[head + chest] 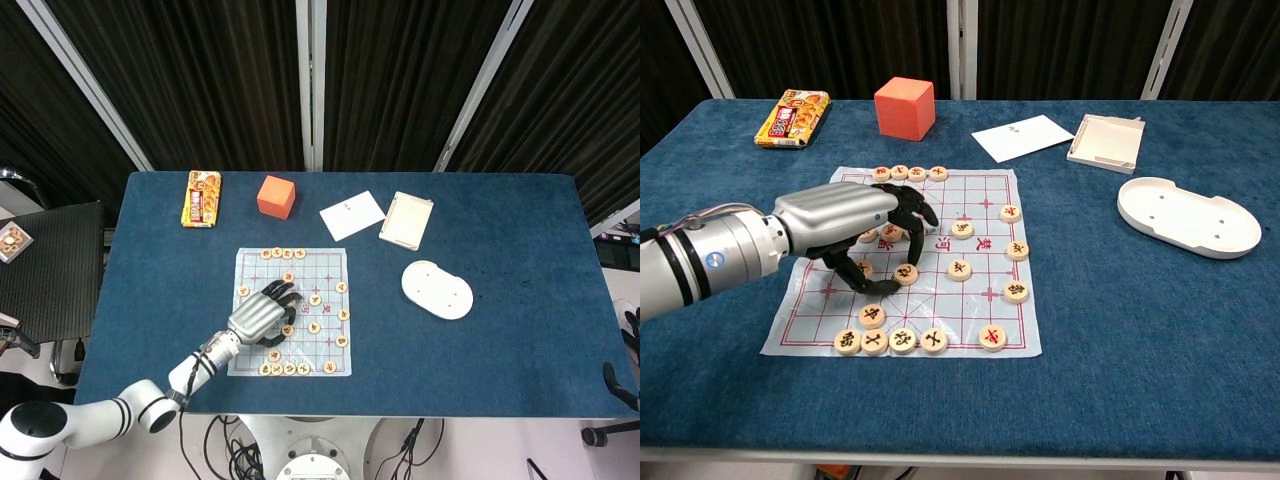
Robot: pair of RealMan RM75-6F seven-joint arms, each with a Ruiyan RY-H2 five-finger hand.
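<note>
A paper chess board [326, 266] [982, 203] lies on the blue table with several round wooden pieces spread over it. My left hand [262, 315] [845, 215] reaches over the board's left half from the near left. Its dark fingers [908, 222] curl down around one wooden piece [905, 273] [287, 329] near the board's middle, which still lies on the board. A row of pieces [890, 341] runs along the near edge and another row [910, 173] along the far edge. My right hand shows only at the right edge of the head view.
At the back of the table lie a snack packet [202, 198] [792, 116], an orange cube [276, 196] [904, 107], a white sheet [352, 215] [1022, 137] and a shallow box lid [406, 220] [1106, 143]. A white oval tray [437, 289] [1188, 216] sits to the right.
</note>
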